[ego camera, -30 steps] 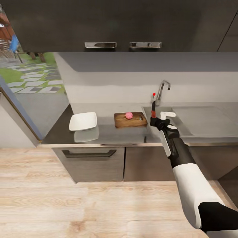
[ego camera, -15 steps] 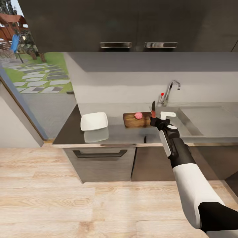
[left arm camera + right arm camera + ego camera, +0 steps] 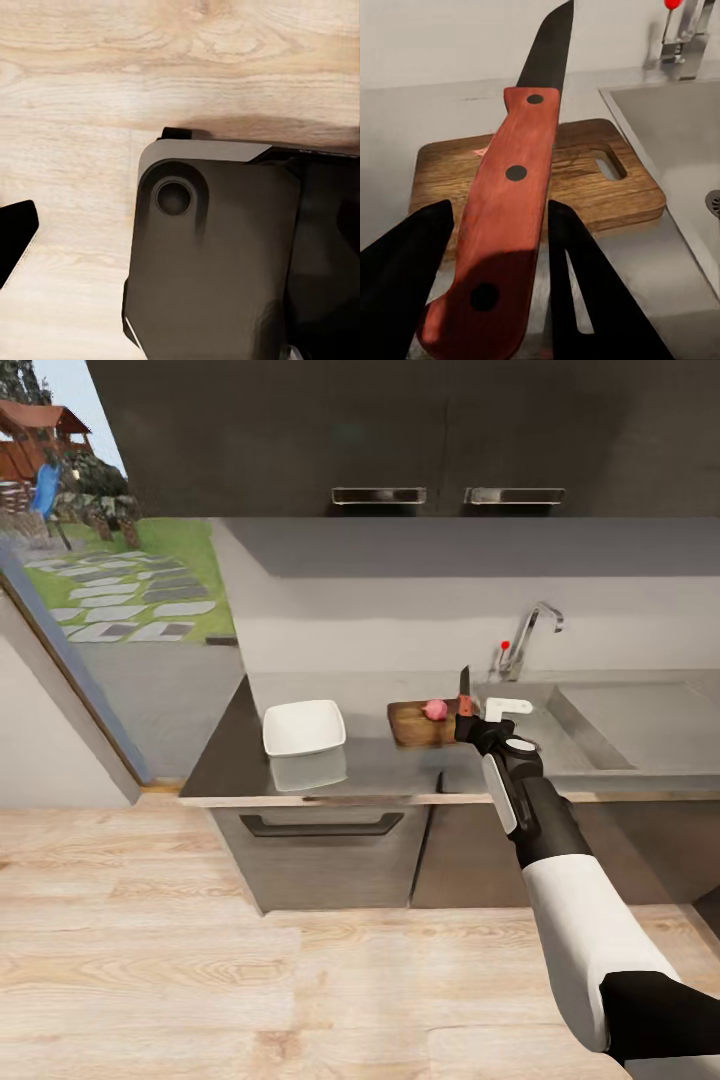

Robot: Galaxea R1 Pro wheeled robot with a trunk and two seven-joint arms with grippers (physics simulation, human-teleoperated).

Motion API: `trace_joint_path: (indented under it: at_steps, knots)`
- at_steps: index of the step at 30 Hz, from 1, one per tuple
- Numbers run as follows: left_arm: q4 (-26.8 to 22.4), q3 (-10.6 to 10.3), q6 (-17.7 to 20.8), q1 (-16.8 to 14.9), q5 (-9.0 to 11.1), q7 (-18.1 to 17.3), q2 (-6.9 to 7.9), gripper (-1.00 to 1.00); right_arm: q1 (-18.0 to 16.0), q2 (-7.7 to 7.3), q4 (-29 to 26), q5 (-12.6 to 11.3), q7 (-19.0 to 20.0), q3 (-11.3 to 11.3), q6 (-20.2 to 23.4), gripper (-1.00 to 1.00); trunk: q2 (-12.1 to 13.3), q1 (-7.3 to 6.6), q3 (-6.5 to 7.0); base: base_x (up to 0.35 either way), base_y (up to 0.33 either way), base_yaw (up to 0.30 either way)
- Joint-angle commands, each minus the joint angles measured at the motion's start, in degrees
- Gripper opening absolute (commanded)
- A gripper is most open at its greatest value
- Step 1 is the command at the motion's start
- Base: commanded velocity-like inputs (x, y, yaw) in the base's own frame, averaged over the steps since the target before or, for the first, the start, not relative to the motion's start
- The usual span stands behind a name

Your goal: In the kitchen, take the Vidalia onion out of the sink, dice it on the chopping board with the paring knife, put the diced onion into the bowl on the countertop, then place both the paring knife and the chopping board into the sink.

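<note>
The right gripper [image 3: 495, 285] is clamped on the red handle of the knife [image 3: 514, 195], and the dark blade points up and away, toward the wall behind the counter [image 3: 380, 770]. The two black fingers [image 3: 405, 255] press the handle at its lower end, far from the blade. I judge the knife as light and stiff, with a smooth handle, so a hold near the end may let it turn when the blade pushes down.

The onion [image 3: 435, 709] sits on the board [image 3: 420, 725], a small pink ball, whole and not yet cut. Round and smooth as it looks, it will probably roll away under the first cut if the blade does not come down on its middle. The board lies on the counter just beside the left edge of the sink [image 3: 590, 725], flat and heavy enough, I think, to stay in place.

The white bowl [image 3: 304, 727] stands further left on the counter, about midway between the wall and the front edge, well apart from the board.

The left wrist view looks down on the wooden floor [image 3: 112, 90] and a dark part of the robot; whether the left jaws are apart or together I cannot tell.
</note>
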Motion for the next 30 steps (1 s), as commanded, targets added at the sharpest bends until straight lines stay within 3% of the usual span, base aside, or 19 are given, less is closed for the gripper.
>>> trace_joint_path:
  at_steps: [1, 7, 9, 12, 17, 22, 23, 24, 28, 30]
  knots:
    - [0.23, -0.49, -0.38, -0.10, 0.42, 0.09, -0.04, 1.00, -0.05, 0.02, -0.05, -0.31, -0.33, 0.01, 0.27, -1.00, -0.08, 0.02, -0.08, 0.000, 0.287, 0.000]
    - [0.23, -0.49, -0.29, -0.10, 0.43, 0.08, -0.13, 1.00, -0.05, 0.05, -1.03, -0.15, -0.27, 0.00, 0.25, -1.00, -0.08, 0.02, -0.08, 0.000, 0.207, 0.000]
    - [0.23, -0.49, -0.30, -0.10, 0.44, 0.09, -0.15, 1.00, -0.05, -0.01, -3.95, -0.08, -0.30, 0.20, 1.03, -1.00, -0.08, 0.02, -0.08, 0.000, 0.048, 0.000]
    - [0.23, -0.49, -0.28, -0.10, 0.46, 0.08, -0.12, 1.00, -0.05, -0.13, -9.95, 1.21, -0.42, 0.61, 6.85, -1.00, -0.08, 0.02, -0.08, 0.000, 0.013, 0.000]
    - [0.26, -0.49, -0.28, -0.10, 0.46, 0.05, -0.12, 1.00, -0.05, -0.01, -13.47, 8.97, -0.50, 0.77, 9.66, -1.00, -0.08, 0.02, -0.08, 0.000, 0.001, 0.000]
    - [0.28, -0.49, -0.27, -0.10, 0.47, 0.05, -0.12, 1.00, -0.05, 0.44, -13.86, 20.90, -0.47, 1.59, 9.99, -1.00, -0.08, 0.02, -0.08, 0.000, 0.000, 0.000]
    - [0.30, -0.49, -0.27, -0.10, 0.47, 0.06, -0.12, 1.00, -0.05, 0.61, -13.73, 23.93, -0.49, 3.57, 10.01, -1.00, -0.08, 0.02, -0.08, 0.000, 0.000, 0.000]
    - [0.31, -0.49, -0.27, -0.10, 0.47, 0.07, -0.12, 1.00, -0.05, 0.64, -13.58, 24.72, -0.49, 4.94, 10.03, -1.00, -0.08, 0.02, -0.08, 0.000, 0.000, 0.000]
    - [0.32, -0.49, -0.05, -0.10, 0.51, 0.21, -0.12, 1.00, -0.05, 0.55, -12.13, 26.01, -0.63, 10.59, 10.17, -1.00, -0.08, 0.02, -0.08, 0.000, 0.000, 0.000]
    - [0.32, -0.49, 0.06, -0.10, 0.54, 0.25, -0.12, 1.00, -0.05, 0.49, -10.25, 26.76, -0.75, 14.63, 11.36, -1.00, -0.08, 0.02, -0.08, 0.000, 0.000, 0.000]
